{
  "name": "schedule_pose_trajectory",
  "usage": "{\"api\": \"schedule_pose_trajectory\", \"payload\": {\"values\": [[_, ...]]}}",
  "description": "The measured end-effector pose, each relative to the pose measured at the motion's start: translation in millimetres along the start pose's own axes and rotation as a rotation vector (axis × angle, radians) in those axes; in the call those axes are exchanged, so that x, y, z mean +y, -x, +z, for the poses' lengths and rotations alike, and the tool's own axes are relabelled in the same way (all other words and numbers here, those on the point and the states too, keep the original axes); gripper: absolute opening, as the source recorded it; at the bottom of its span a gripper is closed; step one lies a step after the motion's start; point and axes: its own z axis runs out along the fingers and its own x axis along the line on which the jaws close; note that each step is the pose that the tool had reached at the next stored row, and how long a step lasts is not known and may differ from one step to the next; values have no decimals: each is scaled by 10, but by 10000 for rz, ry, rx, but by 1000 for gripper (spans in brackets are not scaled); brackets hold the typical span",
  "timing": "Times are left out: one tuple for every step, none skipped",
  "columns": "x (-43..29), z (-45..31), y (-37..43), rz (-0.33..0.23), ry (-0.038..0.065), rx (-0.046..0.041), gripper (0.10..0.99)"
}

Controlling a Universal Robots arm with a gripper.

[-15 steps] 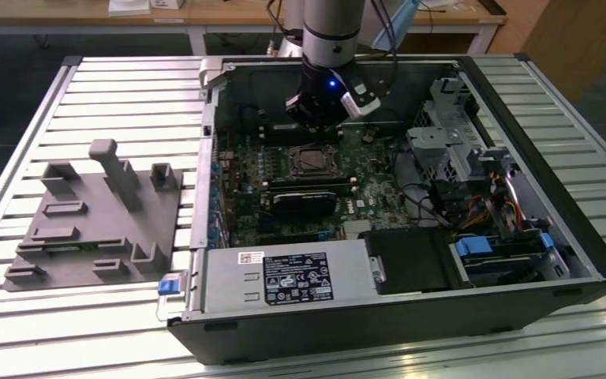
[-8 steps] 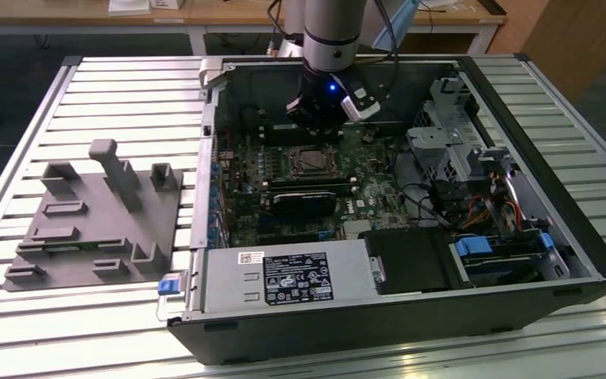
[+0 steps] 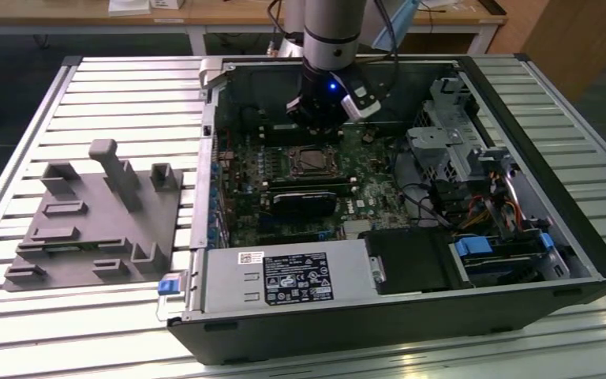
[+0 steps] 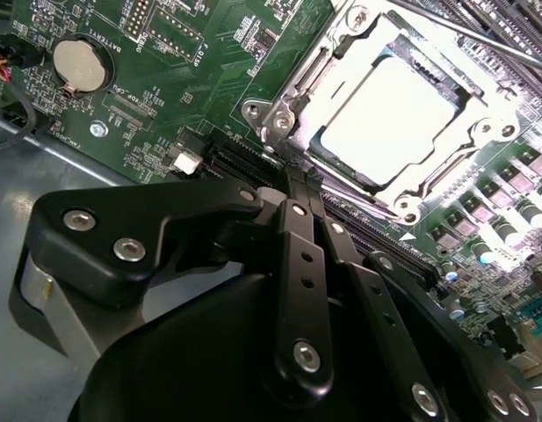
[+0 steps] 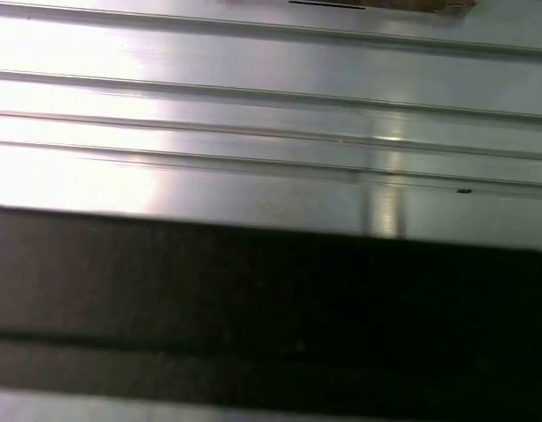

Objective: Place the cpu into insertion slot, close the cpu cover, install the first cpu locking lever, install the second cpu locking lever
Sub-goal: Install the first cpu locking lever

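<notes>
In the exterior view, an open computer case is lying on the slatted desk, taking up the half toward the exterior view's right, while a grey fixture block is sitting near the desk's edge on the exterior view's left. The insertion slot is showing as a small dark square with a metal rim on the green motherboard inside the case. The arm is reaching straight down from the desk's far edge, with the gripper hanging just beyond the slot. In the second wrist view, the cpu is sitting in the slot, its silvery top glaring bright, and the cpu cover is lying around it as a metal frame. The gripper is pointing beside the frame's corner, jaws looking drawn together and holding nothing. A coin battery is lying well apart. In the first wrist view, desk slats are running above a dark band.
</notes>
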Motion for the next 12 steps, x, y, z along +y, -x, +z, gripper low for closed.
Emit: {"api": "schedule_pose_trajectory", "payload": {"values": [[0,-1,0,1,-41,4,106],[0,0,0,-1,-102,9,106],[0,2,-1,-1,-154,11,106],[-1,5,-1,-2,-203,15,106],[-1,9,-1,-2,-253,19,106],[-1,14,-1,-3,-293,20,106],[-1,19,-1,-3,-333,23,106],[-1,22,-1,-3,-378,27,106],[-1,25,-1,-4,-418,30,106],[-1,28,-1,-4,-449,32,106],[-1,31,-1,-5,-472,33,106],[0,34,-1,-6,-488,32,106]]}}
